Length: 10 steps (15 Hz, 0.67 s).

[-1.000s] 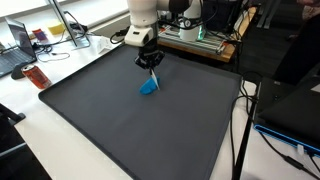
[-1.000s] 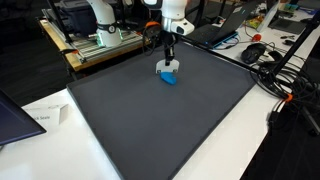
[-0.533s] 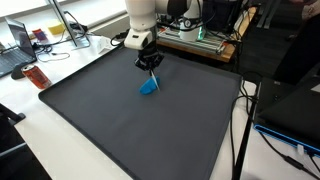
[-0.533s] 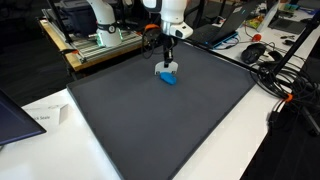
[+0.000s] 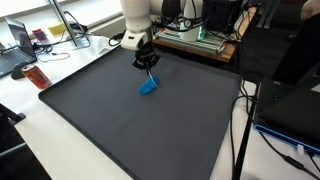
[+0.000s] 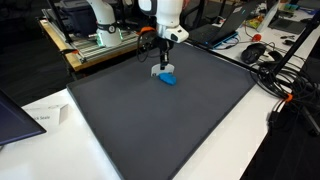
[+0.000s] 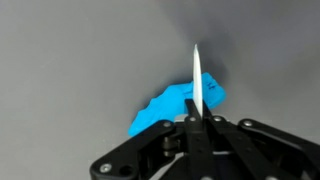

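End effector (image 7: 197, 117) shifted sideways, pinching broad white piece (image 7: 197, 75)

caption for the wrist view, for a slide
Shut gripper pinching a broad white piece over a blue object on grey mat

Dark mat (image 5: 150, 130), laptop (image 5: 16, 45), perhaps a red can (image 5: 36, 76).

White arm (image 5: 135, 12) reaching down, wrist vertical, black gripper (image 5: 147, 64) pointing straight down, jaws pinched on broad white piece (image 7: 197, 80)
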{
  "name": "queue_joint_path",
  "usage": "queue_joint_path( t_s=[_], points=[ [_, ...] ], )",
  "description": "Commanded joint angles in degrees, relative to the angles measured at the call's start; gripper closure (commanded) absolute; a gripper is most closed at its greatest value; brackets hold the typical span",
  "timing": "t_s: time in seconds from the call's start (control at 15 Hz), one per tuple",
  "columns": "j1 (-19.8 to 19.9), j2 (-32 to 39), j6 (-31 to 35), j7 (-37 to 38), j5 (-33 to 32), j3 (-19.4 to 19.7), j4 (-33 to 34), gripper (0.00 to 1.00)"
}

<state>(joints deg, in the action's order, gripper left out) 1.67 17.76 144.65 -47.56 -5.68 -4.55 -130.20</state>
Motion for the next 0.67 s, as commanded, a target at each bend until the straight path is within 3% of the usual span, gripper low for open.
queue_joint_path(
  t_s=[0.0,0.6],
  points=[
    [2.29,0.68,-0.03,-3.08,-2.06,1.2,-1.07,0.99],
    [5.16,-1.7,-1.78,-9.95,-3.87,4.27,-2.28,0.99]
  ],
)
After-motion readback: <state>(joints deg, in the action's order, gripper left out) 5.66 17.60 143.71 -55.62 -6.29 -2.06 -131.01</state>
